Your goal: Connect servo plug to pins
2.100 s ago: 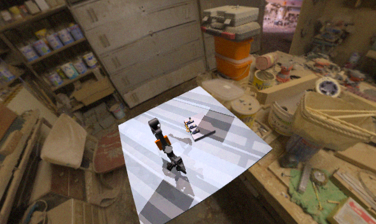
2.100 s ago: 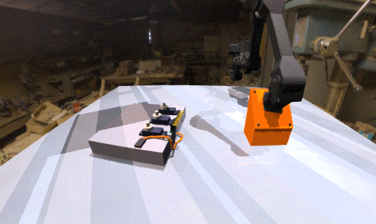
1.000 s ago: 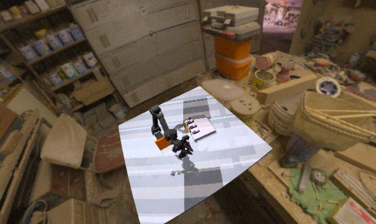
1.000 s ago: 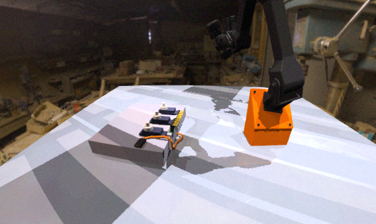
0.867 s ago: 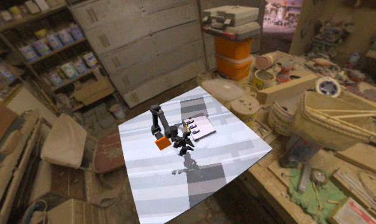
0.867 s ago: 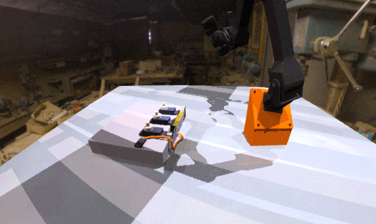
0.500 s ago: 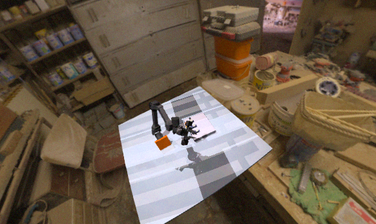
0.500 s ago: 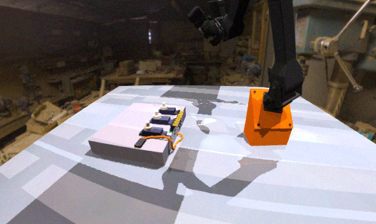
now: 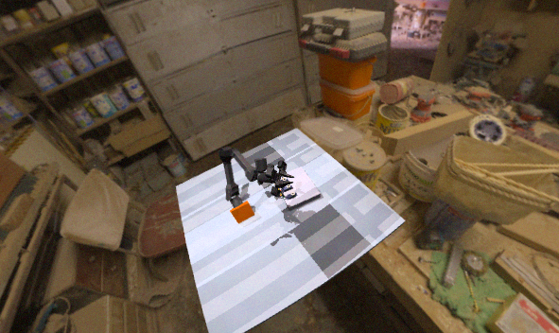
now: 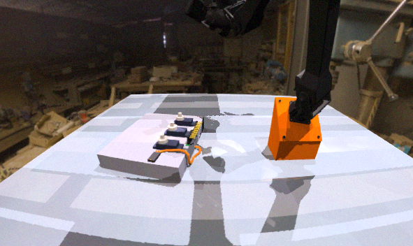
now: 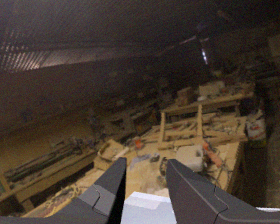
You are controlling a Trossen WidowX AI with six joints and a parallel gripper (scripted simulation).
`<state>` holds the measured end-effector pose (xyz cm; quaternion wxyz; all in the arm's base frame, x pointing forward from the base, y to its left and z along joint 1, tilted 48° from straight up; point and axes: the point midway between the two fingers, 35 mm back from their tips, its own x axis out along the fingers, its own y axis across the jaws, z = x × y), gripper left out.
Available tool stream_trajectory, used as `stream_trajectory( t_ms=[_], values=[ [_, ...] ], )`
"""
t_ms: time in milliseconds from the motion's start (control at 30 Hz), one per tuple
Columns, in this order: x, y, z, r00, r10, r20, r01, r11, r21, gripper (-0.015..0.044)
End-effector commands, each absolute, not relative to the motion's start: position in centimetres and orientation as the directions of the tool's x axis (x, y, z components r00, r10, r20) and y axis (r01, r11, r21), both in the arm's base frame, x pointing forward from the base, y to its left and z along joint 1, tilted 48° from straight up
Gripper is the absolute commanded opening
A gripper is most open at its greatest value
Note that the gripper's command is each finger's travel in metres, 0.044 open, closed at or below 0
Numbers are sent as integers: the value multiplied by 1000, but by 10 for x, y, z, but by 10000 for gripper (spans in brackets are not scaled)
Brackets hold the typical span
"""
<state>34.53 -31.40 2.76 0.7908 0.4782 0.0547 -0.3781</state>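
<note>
The pale holder carries several dark blue servos with white horns. A dark flat plug lies on its top near the front corner in the exterior view. The orange-looking lead runs from it and loops over the holder's edge. A row of yellow pins stands along that edge; the marked band and dot are too small to make out. My gripper is partly open, with a gap between the fingers and nothing held. It is raised above the holder, away from the plug.
The orange arm base stands on the table, beyond the holder's pin side. The arm reaches high over the table. Shadows fall near the holder. Benches and clutter lie beyond the table edges.
</note>
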Motion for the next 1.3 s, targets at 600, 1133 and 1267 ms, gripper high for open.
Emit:
stream_trajectory(
  t_ms=[600,1133,1267],
  values=[
    [392,-215,142,858,-417,-301,513,656,553,115],
    [391,-131,219,942,-284,-178,332,866,375,115],
    [386,-111,237,958,-249,-145,284,902,325,115]
  ],
)
